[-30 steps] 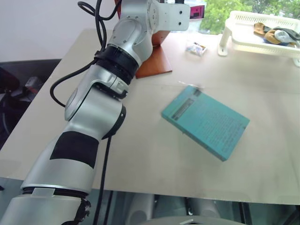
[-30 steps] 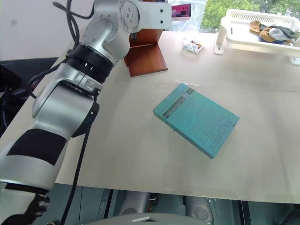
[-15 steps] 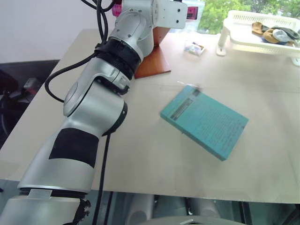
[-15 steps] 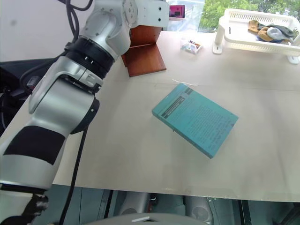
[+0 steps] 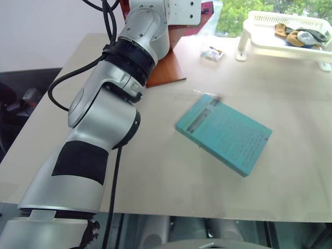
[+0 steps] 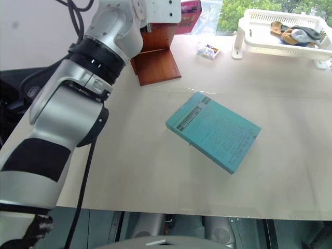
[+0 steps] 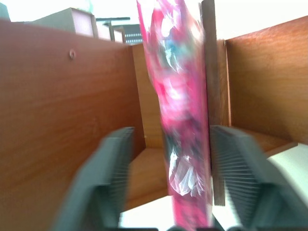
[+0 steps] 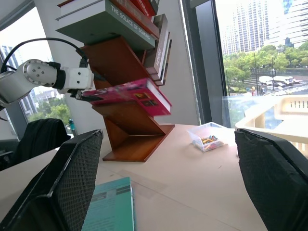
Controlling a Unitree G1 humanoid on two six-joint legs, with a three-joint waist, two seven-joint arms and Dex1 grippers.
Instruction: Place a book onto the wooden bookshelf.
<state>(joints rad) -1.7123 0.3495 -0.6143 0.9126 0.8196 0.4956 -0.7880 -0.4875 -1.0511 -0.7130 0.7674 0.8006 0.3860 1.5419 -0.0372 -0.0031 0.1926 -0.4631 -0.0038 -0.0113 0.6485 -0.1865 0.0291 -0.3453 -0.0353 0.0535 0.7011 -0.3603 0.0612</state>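
The book stands between the left fingers, untouched.

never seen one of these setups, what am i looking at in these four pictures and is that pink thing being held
It is a humanoid robot with two arms, each ending in a two-fingered gripper. Two pictures come from cameras in its head, looking down over a beige table. The other two come from cameras on its wrists, looking along the fingers.

On the table lie a teal-green book, a small clear box of bits and a white plastic basket rack with cloths in it. At the far end stands the wooden bookshelf, with other books higher up.

The left gripper reaches into the shelf with the pink book between its fingers, which stand apart from the covers, so it looks let go. The right gripper is open and holds nothing.
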